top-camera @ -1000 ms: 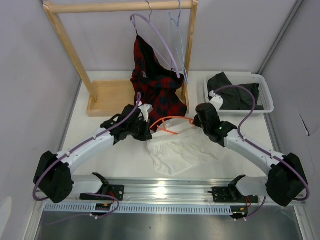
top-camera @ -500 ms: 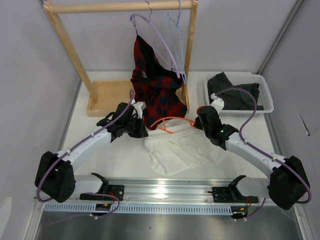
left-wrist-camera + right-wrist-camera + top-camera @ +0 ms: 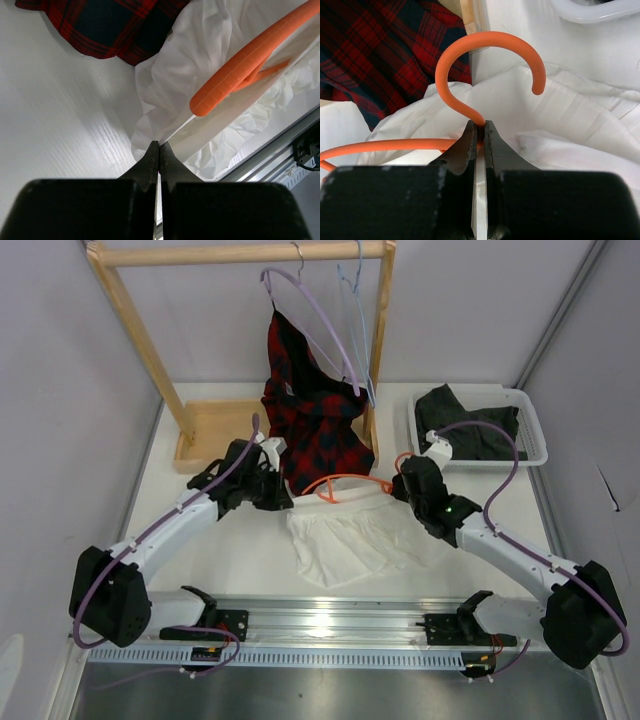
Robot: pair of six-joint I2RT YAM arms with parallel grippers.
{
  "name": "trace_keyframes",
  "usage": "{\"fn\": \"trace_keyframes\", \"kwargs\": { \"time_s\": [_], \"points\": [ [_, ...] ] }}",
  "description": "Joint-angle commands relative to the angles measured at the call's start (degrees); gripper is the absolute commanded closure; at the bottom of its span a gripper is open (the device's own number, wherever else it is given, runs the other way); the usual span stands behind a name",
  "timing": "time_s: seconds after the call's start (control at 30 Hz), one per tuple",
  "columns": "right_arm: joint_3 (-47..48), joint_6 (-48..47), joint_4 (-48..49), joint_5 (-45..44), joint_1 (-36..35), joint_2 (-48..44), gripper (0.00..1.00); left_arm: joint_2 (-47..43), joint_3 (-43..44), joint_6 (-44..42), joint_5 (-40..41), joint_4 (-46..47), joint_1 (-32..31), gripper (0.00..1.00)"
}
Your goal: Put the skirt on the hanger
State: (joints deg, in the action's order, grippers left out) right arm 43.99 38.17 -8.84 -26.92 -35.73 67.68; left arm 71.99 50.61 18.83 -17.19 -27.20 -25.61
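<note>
Pulled leftward since a second ago, the skirt lies spread wider at the table's middle, its far edge under the orange hanger — the waistband seems to be opening for it. The left gripper pinches the skirt's left edge, jaws closed; the right gripper clamps the hanger's neck. One skirt, three hangers — orange, lilac hanger, pale blue hanger — one plaid garment, one dark cloth, one tray.

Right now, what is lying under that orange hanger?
The white skirt lies bunched under the hanger, whose hook neck the right claw pinches. Whatever is beneath the skirt is covered.
</note>
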Motion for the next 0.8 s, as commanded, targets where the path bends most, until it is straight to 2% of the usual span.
{"fn": "trace_keyframes", "kwargs": {
  "time_s": [0.0,0.3,0.67,0.77],
  "points": [
    [-1.4,-4.5,-1.7,-7.0,1.6,-1.7,1.00,0.3,3.3,-3.1,2.9,-3.8,3.0,1.00],
    [-2.5,-5.1,-1.3,-7.3,0.1,-2.8,1.00,2.1,7.3,-3.2,2.1,-4.6,3.5,1.00],
    [-1.5,-8.1,-2.2,-13.8,-5.7,-3.3,1.00,2.5,13.5,-3.4,5.1,-6.4,3.5,1.00],
    [-1.2,-5.9,-3.5,-15.4,-5.6,-3.5,1.00,3.4,13.5,-3.6,4.1,-6.9,3.3,1.00]
  ]
}}
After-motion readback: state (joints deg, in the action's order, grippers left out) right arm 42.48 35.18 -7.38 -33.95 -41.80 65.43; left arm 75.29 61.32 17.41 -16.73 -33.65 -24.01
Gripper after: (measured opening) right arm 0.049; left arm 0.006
